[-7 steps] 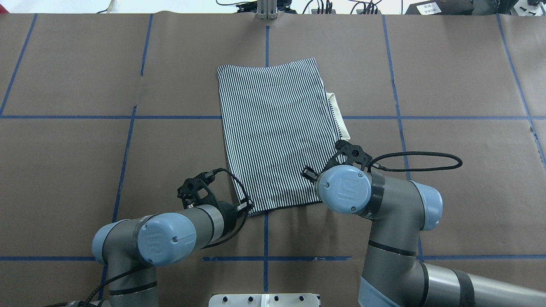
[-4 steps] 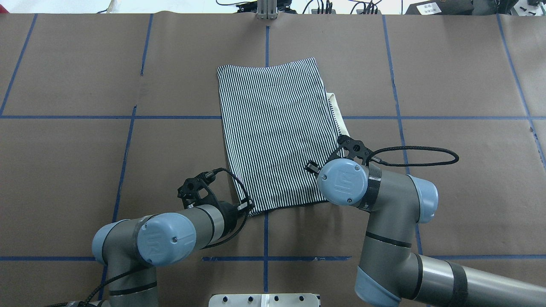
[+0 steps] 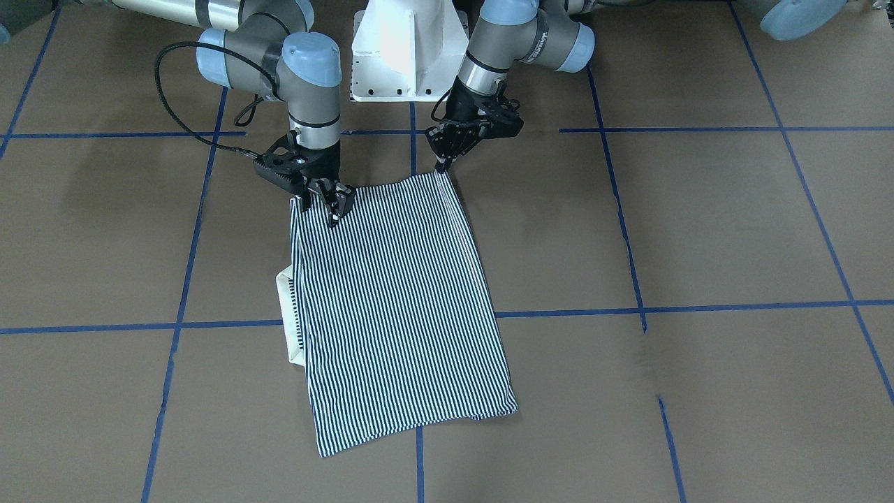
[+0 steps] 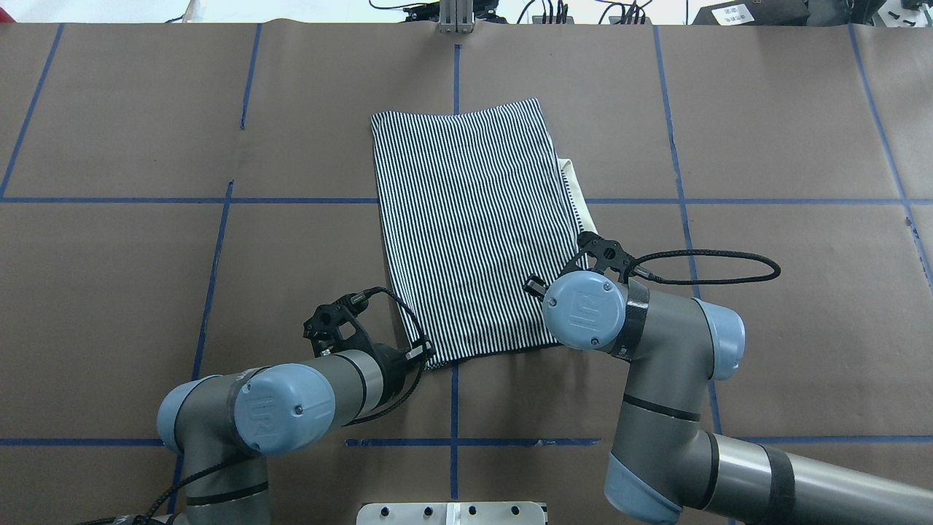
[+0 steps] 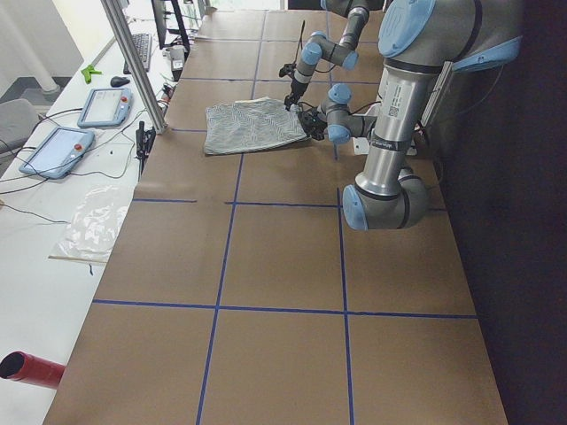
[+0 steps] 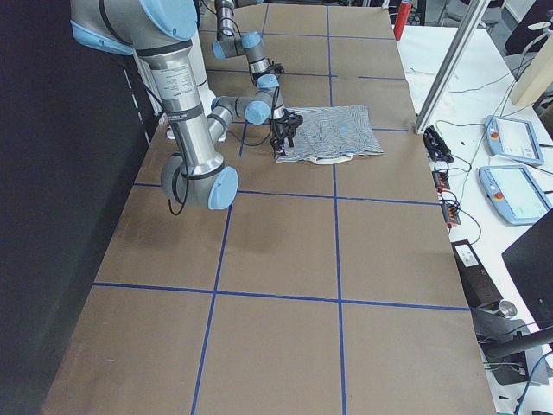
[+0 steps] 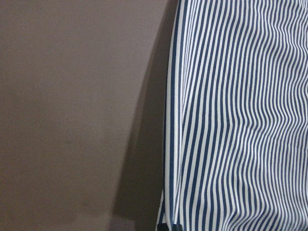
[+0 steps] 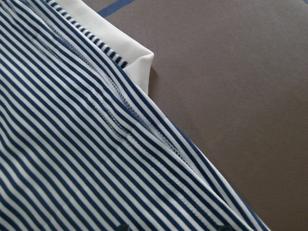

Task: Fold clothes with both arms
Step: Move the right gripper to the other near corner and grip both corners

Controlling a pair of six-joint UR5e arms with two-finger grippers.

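The striped polo shirt (image 4: 470, 226) lies folded into a flat rectangle on the brown table, and it also shows in the front view (image 3: 391, 300). Its cream collar (image 4: 574, 188) sticks out from under the right edge. My left gripper (image 3: 441, 165) is at the shirt's near-left corner, fingers drawn to a point and pinched on the cloth. My right gripper (image 3: 320, 208) stands at the near-right corner, jaws apart, fingertips down on the shirt's edge. In the overhead view the right wrist hides it. The right wrist view shows stripes and the collar (image 8: 122, 45).
The white pedestal base (image 3: 408, 49) stands between the arms at the near edge. Blue tape lines (image 4: 455, 408) grid the brown table cover. An aluminium post (image 4: 455, 16) rises at the far edge. Tablets (image 6: 511, 138) and cables lie on the bench beyond.
My right arm has lowered slightly and its wrist has settled over the shirt's near-right corner. The left arm and the shirt have not moved.
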